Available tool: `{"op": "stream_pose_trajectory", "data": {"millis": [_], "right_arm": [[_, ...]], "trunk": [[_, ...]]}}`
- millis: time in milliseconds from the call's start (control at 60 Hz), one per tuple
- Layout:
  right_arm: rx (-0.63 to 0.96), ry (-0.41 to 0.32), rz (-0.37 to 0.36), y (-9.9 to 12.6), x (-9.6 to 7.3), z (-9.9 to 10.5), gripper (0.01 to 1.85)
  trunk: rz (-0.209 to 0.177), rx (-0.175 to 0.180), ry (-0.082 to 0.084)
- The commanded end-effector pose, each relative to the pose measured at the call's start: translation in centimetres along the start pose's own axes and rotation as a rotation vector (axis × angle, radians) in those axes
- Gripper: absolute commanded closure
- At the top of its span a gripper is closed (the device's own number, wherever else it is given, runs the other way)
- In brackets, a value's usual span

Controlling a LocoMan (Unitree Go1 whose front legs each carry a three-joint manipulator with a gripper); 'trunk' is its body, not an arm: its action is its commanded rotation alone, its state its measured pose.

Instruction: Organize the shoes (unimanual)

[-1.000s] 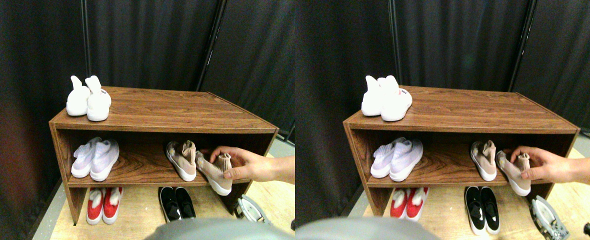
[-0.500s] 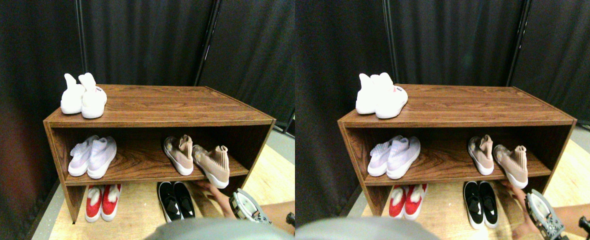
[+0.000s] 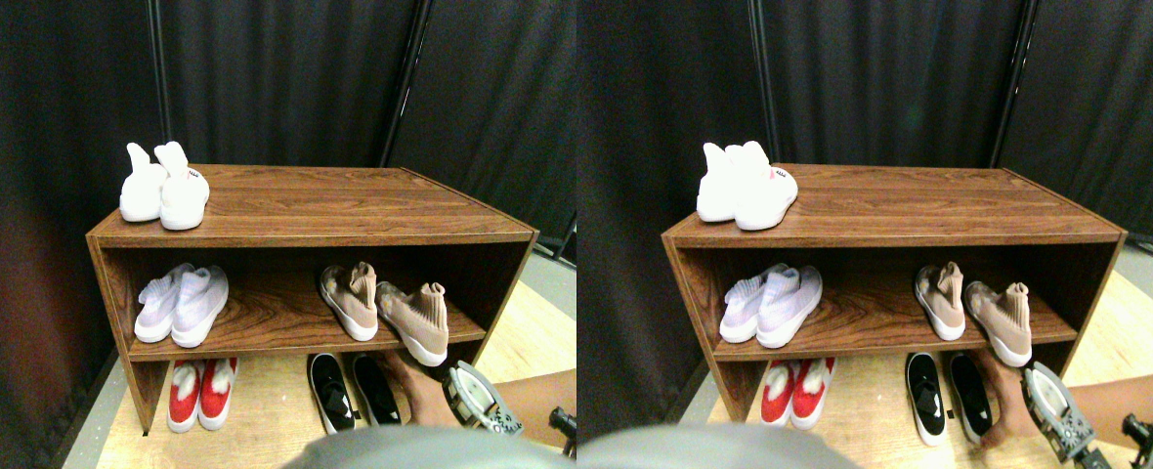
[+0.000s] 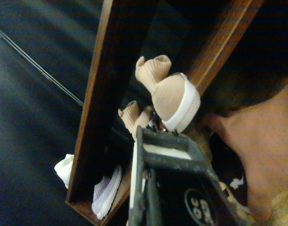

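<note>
Both views show the person's hand (image 4: 261, 141) below the pink shoe (image 4: 174, 94); fingers' state unclear.

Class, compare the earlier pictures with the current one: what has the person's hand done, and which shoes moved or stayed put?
The person's hand let go of the outer dusty-pink shoe on the middle shelf, dropped to the floor and pushed the right black slip-on away from its mate. The white pair, lavender pair and red pair stayed put.
</note>
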Motion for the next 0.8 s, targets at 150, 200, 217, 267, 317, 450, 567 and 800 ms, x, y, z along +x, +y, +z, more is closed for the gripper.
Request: {"op": "stream_pose_trajectory", "data": {"millis": [150, 200, 217, 267, 317, 450, 567, 800], "right_arm": [[-0.007, -0.009, 0.042, 0.9, 0.3, 0.3, 1.8], [-0.005, -0.008, 0.044, 0.9, 0.3, 0.3, 1.8], [-0.004, -0.01, 0.039, 1.0, 0.3, 0.3, 1.8], [-0.011, -0.006, 0.044, 1.0, 0.4, 0.3, 1.8], [-0.005, -0.026, 0.014, 1.0, 0.4, 0.4, 1.8], [0.039, -0.018, 0.004, 1.2, 0.1, 0.4, 0.89], [-0.011, -0.053, 0.008, 1.1, 0.2, 0.5, 0.36], [-0.02, -0.144, -0.044, 0.8, 1.9, 0.5, 0.15]], "trunk": [[0.001, -0.014, 0.021], [0.0, -0.013, 0.02], [0.0, -0.013, 0.02], [-0.001, -0.013, 0.021], [-0.001, -0.014, 0.02], [-0.001, -0.013, 0.023], [0.0, -0.013, 0.024], [0.001, -0.014, 0.028]]}}
